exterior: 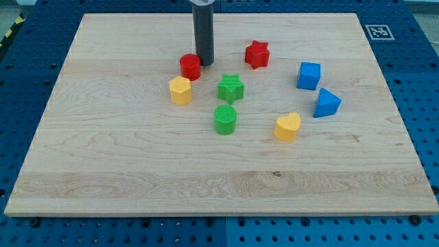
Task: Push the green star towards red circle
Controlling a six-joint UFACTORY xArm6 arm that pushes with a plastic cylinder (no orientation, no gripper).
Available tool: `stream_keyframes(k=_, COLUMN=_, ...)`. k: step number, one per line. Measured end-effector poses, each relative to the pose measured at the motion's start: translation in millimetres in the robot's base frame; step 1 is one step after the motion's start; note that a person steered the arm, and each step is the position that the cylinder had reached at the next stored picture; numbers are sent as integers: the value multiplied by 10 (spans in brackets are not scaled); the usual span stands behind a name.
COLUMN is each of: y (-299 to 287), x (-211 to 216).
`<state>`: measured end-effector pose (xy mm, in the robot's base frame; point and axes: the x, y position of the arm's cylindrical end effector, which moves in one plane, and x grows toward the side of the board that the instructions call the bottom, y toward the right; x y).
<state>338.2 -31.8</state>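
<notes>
The green star (231, 88) lies near the board's middle, a little toward the view's top. The red circle (190, 66) lies up and to the left of it, a short gap apart. My tip (204, 63) stands just to the right of the red circle, nearly touching it, and up-left of the green star. The rod rises straight up out of the view's top.
A yellow hexagon (180, 90) sits just below the red circle. A green cylinder (225, 119) sits below the green star. A red star (257, 54), a blue cube (309, 75), a blue triangle (326, 103) and a yellow heart (288, 127) lie to the right. The wooden board (103, 158) ends on a blue pegboard table.
</notes>
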Motion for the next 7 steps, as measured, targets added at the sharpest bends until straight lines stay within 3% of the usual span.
stream_keyframes(k=3, y=419, x=63)
stream_keyframes(k=7, y=880, x=450)
